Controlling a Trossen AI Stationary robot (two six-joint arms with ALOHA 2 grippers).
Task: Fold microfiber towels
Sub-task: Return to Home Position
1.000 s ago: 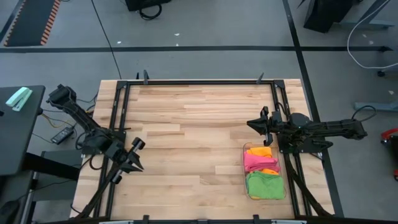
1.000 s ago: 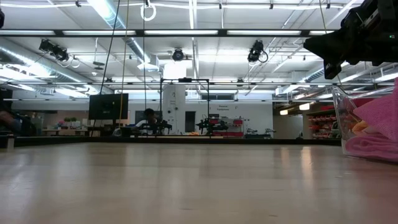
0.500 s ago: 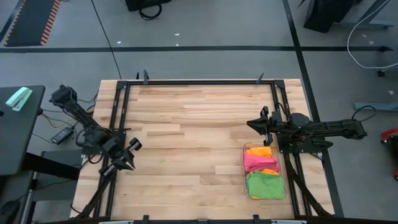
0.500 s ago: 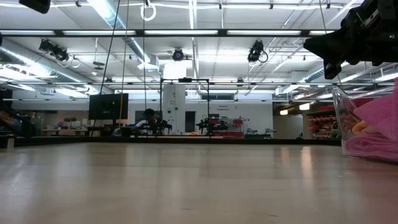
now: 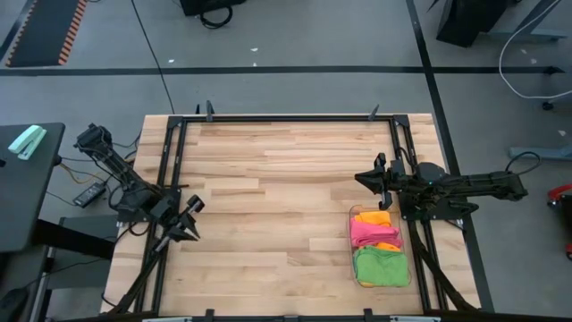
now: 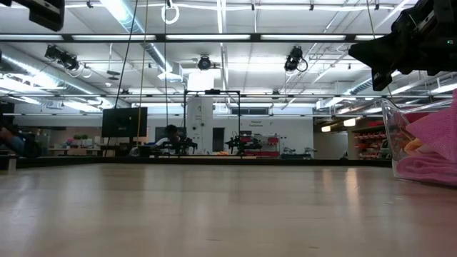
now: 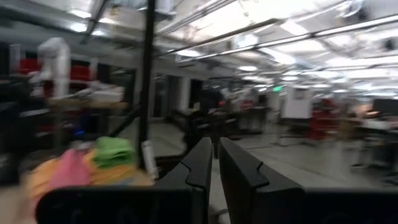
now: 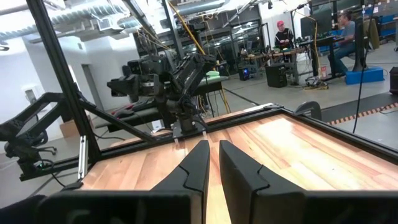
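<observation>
**Towels all binned, left arm just parking**

Nearest the front edge, on the right, the microfiber towels (image 5: 379, 250) sit folded in the clear bin (image 5: 351, 234), green in front, pink and orange behind. The left gripper (image 7: 215, 144) hangs empty over the left edge of the table (image 5: 286, 179), jaws pinched nearly together. The right gripper (image 8: 213, 146) hovers just past the bin's far end, jaws narrow too, holding nothing. Looks like the homing step to me. Next up is tucking the left arm back, clear of the bin.
</observation>
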